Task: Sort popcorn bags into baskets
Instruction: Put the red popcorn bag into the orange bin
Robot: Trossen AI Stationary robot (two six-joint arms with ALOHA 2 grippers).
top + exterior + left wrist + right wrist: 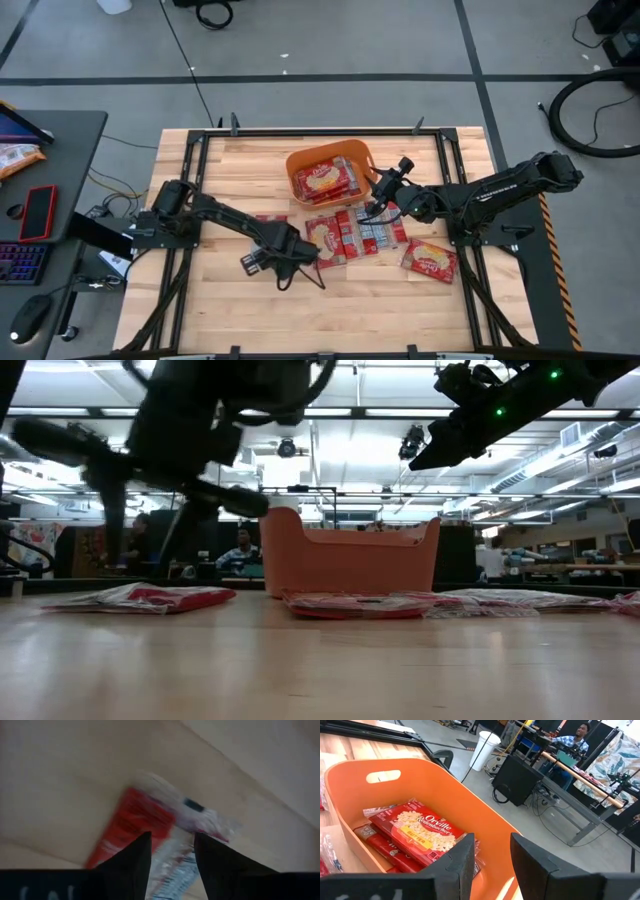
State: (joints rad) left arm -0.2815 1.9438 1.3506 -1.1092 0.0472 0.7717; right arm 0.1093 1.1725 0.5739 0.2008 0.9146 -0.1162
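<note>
The orange basket (325,172) stands at the table's far middle with popcorn bags (415,832) lying flat inside it. Several more red bags (345,235) lie flat on the wood before it, and one (430,260) lies farther right. My left gripper (172,855) points down, open, just above a separate red bag (135,815) that lies flat on the table left of the others (140,598). My right gripper (492,855) hovers open over the basket's right rim (372,180) with nothing between its fingers.
Black frame rails (300,132) run along the table's edges. A side desk with a keyboard and phone (40,212) stands off the left edge. Bare wood (380,310) lies along the near side. People sit in the room beyond the table (575,735).
</note>
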